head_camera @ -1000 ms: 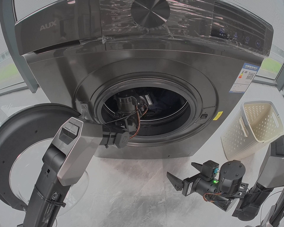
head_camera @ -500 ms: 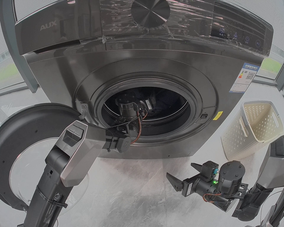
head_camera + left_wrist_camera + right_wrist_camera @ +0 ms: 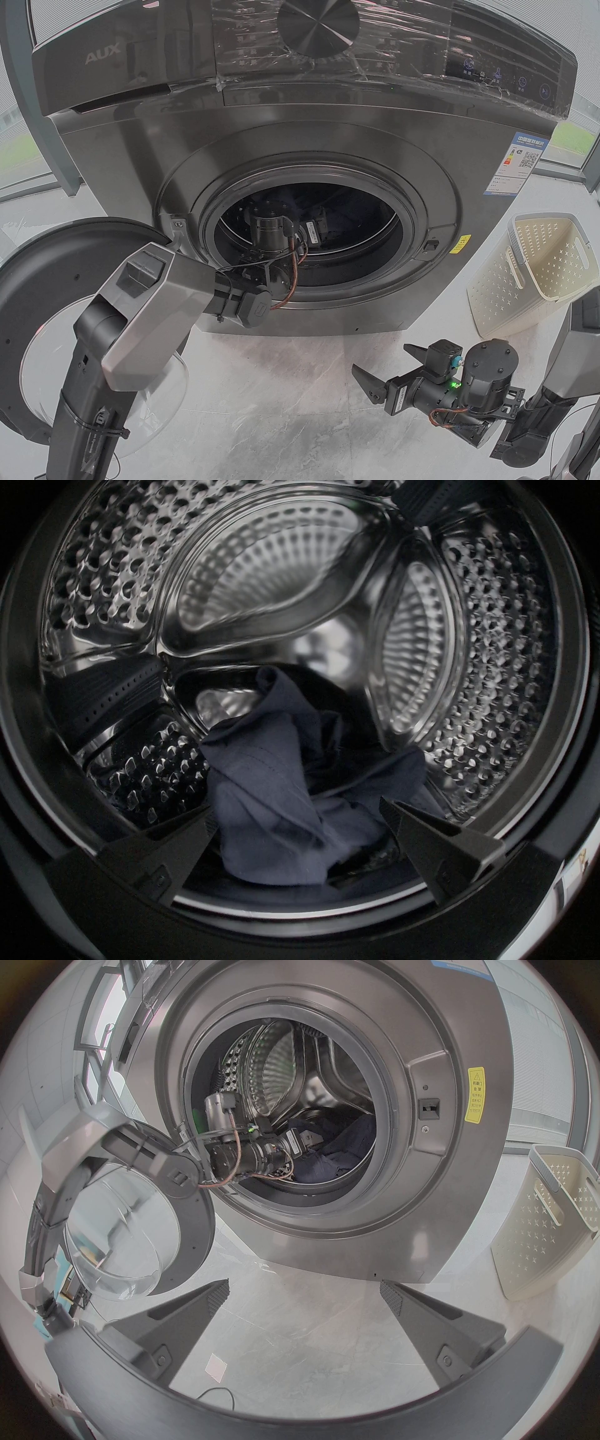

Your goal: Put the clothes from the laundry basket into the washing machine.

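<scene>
Left arm (image 3: 156, 300) reaches into the washing machine (image 3: 300, 125)
Door (image 3: 62, 269) hangs open at left; right gripper (image 3: 379, 357) spread above the floor (image 3: 281, 387); cream laundry basket (image 3: 537, 275) beside the machine.

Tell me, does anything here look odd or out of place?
Nothing spilled or broken. One oddity: crinkled clear plastic film covers the washing machine's top panel, like leftover packaging. The navy garment lies properly inside the drum.
</scene>
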Robot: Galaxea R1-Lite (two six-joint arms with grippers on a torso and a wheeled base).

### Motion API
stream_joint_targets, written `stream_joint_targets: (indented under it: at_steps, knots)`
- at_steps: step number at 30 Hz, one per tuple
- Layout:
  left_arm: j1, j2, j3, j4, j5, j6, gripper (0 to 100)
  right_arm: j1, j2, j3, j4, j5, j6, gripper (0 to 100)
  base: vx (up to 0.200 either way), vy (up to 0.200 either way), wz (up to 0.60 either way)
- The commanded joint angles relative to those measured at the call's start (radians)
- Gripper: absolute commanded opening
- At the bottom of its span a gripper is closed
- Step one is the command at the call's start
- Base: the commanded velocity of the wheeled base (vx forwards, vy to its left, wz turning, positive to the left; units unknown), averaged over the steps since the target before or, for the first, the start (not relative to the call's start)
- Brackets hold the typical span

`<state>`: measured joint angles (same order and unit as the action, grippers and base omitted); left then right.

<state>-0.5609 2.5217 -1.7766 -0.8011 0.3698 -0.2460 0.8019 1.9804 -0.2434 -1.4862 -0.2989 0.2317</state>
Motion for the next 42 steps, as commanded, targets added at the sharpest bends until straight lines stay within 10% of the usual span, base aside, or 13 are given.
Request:
stream_joint_targets:
  at_steps: [1, 5, 23, 42]
  knots:
    - [-0.082, -0.199, 0.204, -0.066, 0.001, 0.048, 100, -0.001, -0.005, 0.007, 0.000, 0.000, 0.000, 100, 0.000, 0.000, 0.00]
    - [-0.126, -0.259, 0.433, -0.155, -0.011, 0.123, 100, 0.002, -0.003, 0.010, 0.000, 0.000, 0.001, 100, 0.000, 0.000, 0.00]
    - [-0.323, -0.623, 1.232, -0.461, -0.094, 0.120, 100, -0.035, -0.106, 0.098, 0.000, -0.003, 0.015, 100, 0.000, 0.000, 0.00]
    - [-0.182, -1.144, 1.626, -0.466, -0.107, 0.178, 100, -0.145, -0.515, 0.243, 0.202, -0.006, 0.021, 100, -0.179, 0.000, 0.00]
